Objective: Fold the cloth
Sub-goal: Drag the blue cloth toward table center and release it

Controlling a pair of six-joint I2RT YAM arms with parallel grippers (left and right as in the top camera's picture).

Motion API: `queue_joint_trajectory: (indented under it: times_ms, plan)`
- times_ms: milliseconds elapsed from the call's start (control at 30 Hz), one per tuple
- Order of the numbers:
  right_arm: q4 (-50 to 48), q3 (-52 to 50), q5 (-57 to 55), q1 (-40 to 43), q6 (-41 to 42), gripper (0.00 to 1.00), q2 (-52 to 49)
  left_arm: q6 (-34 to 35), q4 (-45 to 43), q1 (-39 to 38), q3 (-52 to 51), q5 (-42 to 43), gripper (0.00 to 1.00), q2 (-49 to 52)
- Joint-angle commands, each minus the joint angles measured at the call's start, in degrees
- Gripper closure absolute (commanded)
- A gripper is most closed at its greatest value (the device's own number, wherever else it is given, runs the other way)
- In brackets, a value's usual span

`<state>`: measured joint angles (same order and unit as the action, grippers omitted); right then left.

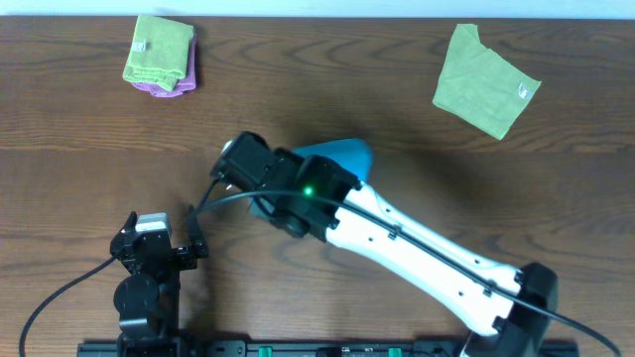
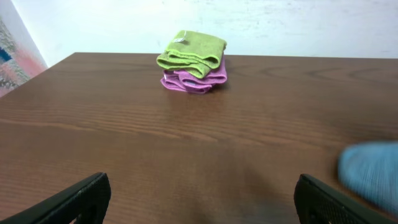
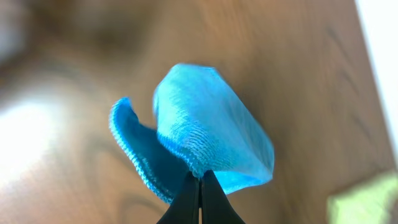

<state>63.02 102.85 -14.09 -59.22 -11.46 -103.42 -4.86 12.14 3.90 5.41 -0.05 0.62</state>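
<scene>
1. My right claw [image 3: 200, 180] is clamped tight on an edge of the bright sky-blue microfibre cloth [image 3: 211, 143]. The cloth bulges in a loose hump at mid-table, over the dark wooden table [image 1: 79, 149].
2. I'd carry that pinched edge low and straight towards the opposite edge, keeping it taut. I'd let go only once the edges line up.
3. My left claw [image 2: 200, 191] hangs spread wide and empty at the near left, just beside the cloth. It could pin the free side.
4. Far left, a folded lime-green cloth [image 1: 159, 48] sits on a folded purple cloth [image 1: 177, 85]. Far right lies a loose lime-green cloth [image 1: 484, 81]. All are well apart from my work.
5. The real hindrance is my own right arm, which hides most of the cloth from overhead.
</scene>
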Motion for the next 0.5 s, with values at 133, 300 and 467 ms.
queue_joint_trajectory:
  times_ms: [133,300,467]
  plan:
    - [4.59,9.07,9.73,-3.13,-1.88,0.99,1.31,0.15,0.76,-0.28,-1.57,-0.52,0.05,-0.26]
    - [6.62,11.28,10.88,-0.04,-6.47,0.99,1.55,0.15,0.76,-0.28,-1.57,-0.52,0.05,-0.26]
    - [-1.11,4.76,-5.40,14.01,1.27,0.99,-1.73,0.15,0.76,-0.28,-1.57,-0.52,0.05,-0.26]
